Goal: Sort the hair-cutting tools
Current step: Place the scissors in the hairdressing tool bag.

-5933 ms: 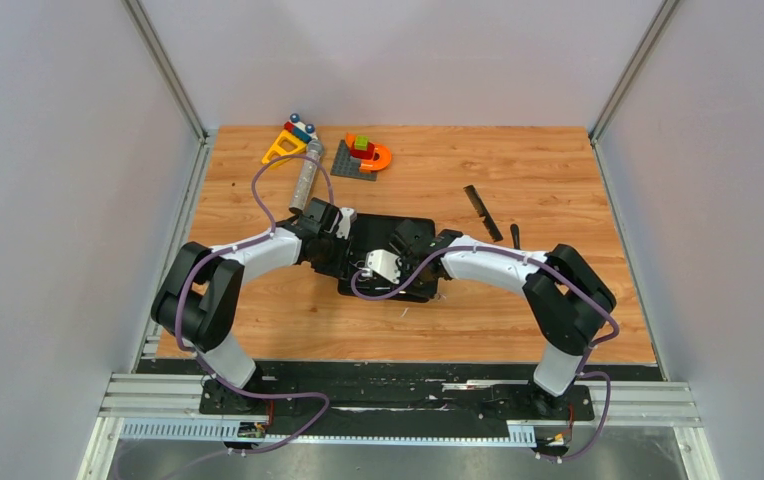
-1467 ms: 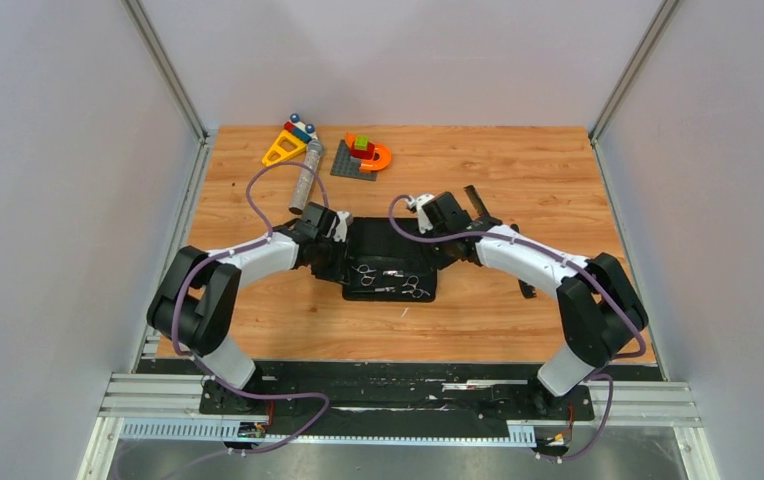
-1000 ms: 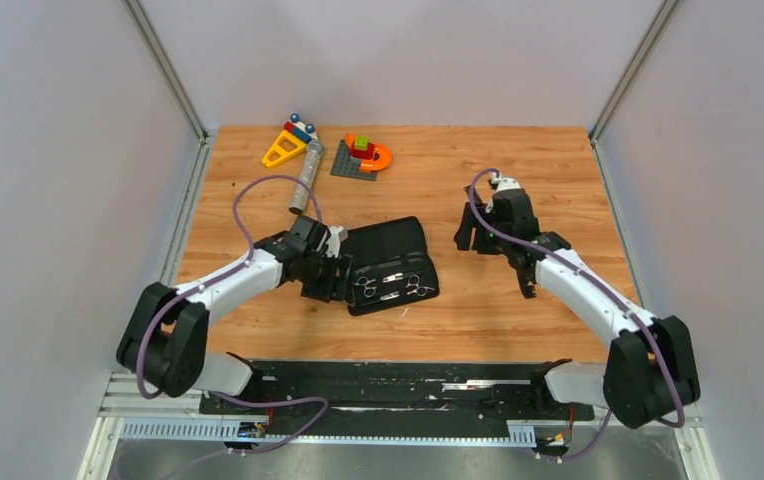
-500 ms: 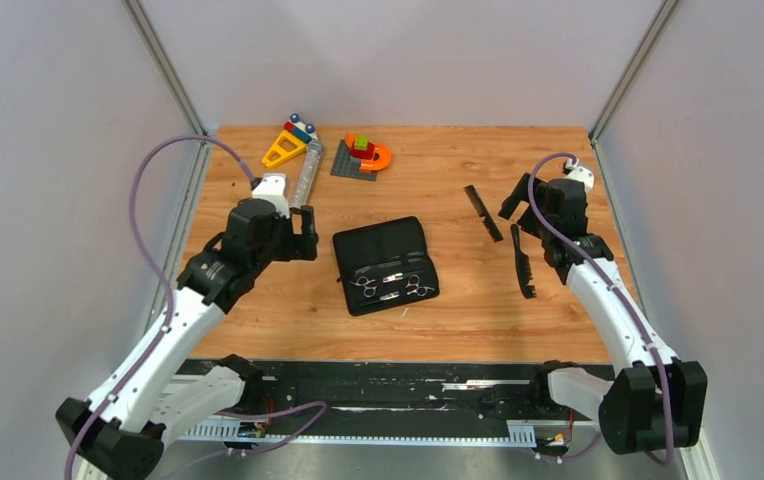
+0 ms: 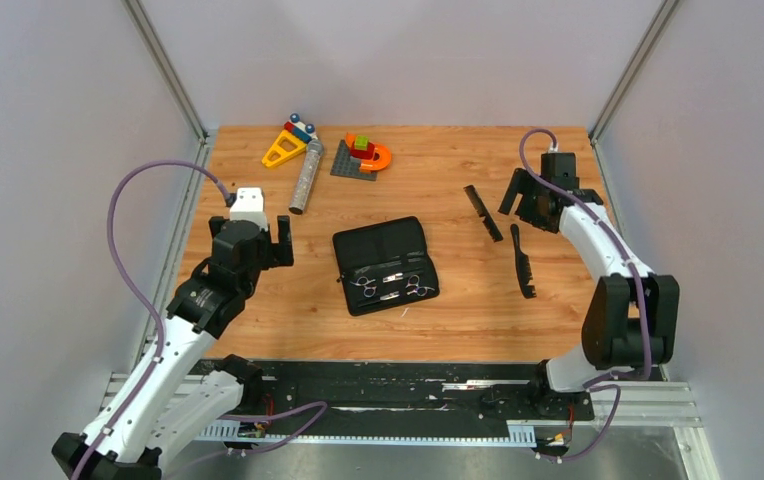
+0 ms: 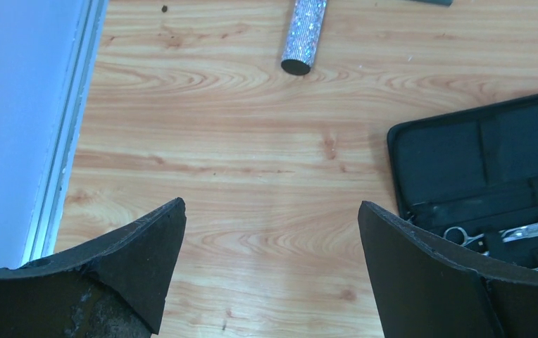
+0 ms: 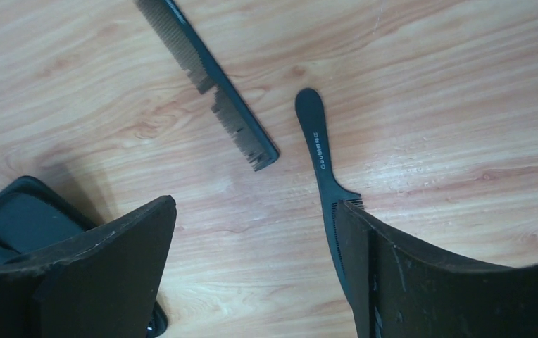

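Note:
An open black case lies mid-table with silver scissors strapped inside. Right of it lie a long straight black comb and a handled black comb. My left gripper hangs open, left of the case, with bare wood between its fingers. In its wrist view the left gripper has the case and scissors to its right. My right gripper is open at the right. The right gripper hovers above the straight comb and the handled comb, holding nothing.
A glittery grey cylinder lies at the far left, also seen as the cylinder ahead of the left fingers. Colourful toy blocks and a block plate sit along the far edge. Grey walls enclose the table on three sides.
The left gripper has left the case's edge and drawn back to the left, opening wide. The right gripper has swung from the case to the combs. The case stays open.

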Robot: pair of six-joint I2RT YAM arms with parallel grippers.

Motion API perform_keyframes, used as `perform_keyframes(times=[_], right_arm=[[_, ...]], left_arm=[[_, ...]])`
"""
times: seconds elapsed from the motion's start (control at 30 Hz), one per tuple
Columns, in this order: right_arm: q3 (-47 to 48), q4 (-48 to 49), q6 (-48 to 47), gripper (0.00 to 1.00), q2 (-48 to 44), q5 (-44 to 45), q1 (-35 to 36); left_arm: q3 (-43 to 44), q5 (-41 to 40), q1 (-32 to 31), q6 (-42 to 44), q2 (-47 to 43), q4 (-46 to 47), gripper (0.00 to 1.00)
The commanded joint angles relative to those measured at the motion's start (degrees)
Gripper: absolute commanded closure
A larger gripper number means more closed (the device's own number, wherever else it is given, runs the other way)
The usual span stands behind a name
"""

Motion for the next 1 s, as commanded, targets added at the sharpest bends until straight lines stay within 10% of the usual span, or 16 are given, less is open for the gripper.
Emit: perform_keyframes(times=[0.0, 0.97], right_arm=[[5.80, -6.01, -3.93, 0.15, 6.74, -6.09, -1.49], [36.52, -13.29, -20.16, 0.41, 43.09, -3.60, 5.19]], left_arm=[[-1.77, -2.27, 0.32, 4.10, 0.03, 5.33, 0.00], [-3.36, -1.86, 1.92, 7.78, 1.70, 7.69, 0.00]])
